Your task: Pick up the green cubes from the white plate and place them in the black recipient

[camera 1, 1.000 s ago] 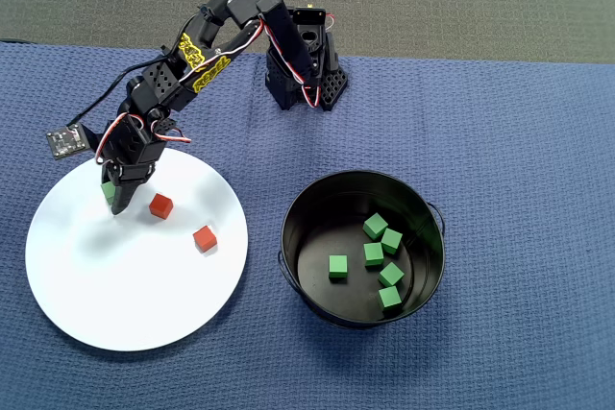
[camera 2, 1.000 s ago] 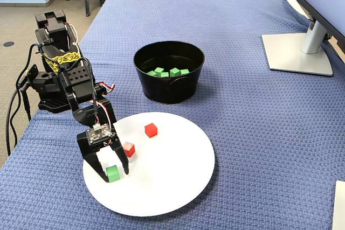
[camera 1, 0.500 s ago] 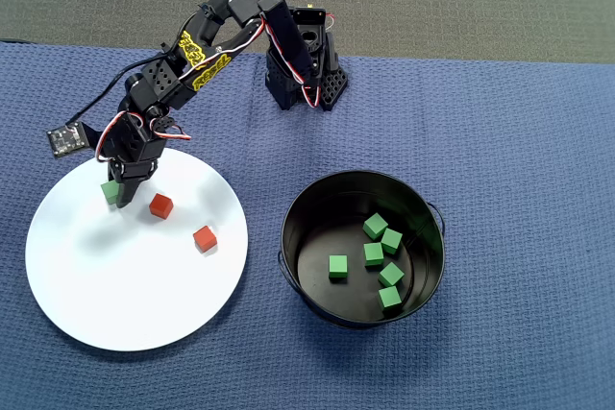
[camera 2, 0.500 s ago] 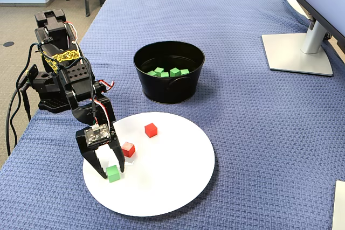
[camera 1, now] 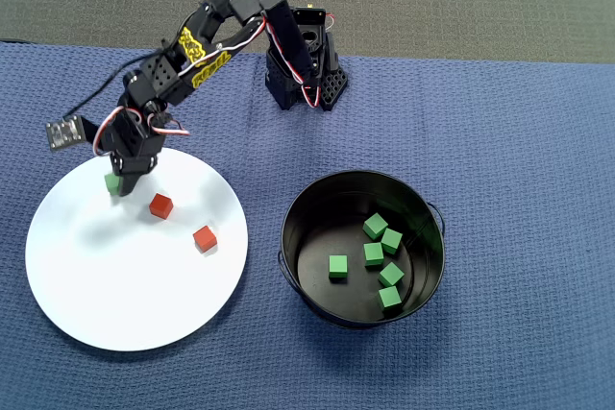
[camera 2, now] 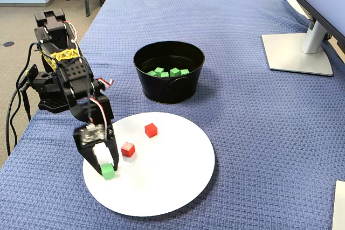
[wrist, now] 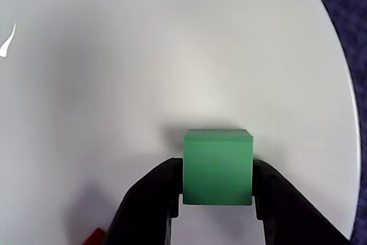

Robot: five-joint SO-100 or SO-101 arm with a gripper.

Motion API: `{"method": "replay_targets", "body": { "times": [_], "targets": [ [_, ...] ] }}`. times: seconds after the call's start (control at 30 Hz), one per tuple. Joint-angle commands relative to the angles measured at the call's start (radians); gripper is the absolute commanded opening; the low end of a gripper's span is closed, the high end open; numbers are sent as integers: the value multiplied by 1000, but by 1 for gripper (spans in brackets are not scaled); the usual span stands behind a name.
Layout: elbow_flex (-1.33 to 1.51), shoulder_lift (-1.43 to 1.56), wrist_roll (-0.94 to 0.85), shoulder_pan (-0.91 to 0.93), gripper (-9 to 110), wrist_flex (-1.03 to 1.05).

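- Step: last green cube (wrist: 218,166) clamped between the gripper (camera 2: 108,169) fingers, at the plate (camera 1: 135,304) edge nearest the base; whether it has left the surface cannot be told
- Next: carry to the bucket (camera 1: 317,199), which already holds six cubes (camera 1: 375,254); release above the opening
- Pose: arm (camera 1: 207,40) folded forward, wrist pointing down

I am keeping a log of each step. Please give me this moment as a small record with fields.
tool: the tool is shut on one green cube, held above the white plate
left on plate: two red cubes
black bucket: holds six green cubes
cloth: blue woven cloth under everything
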Motion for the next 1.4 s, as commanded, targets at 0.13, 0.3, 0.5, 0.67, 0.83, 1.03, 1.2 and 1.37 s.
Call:
{"method": "replay_targets", "body": {
  "times": [0.13,0.3,0.5,0.67,0.83,1.03,1.2,1.37],
  "targets": [
    [-106,345,267,-95,0,282],
    [-107,512,411,-215,0,385],
    [-95,646,637,-509,0,489],
    [-120,686,853,-813,0,583],
    [-84,719,1074,-1075,0,592],
    [-71,719,1170,-1204,0,555],
    [-31,672,1192,-1200,25,499],
    [-31,701,1158,-1138,23,499]
  ]
}}
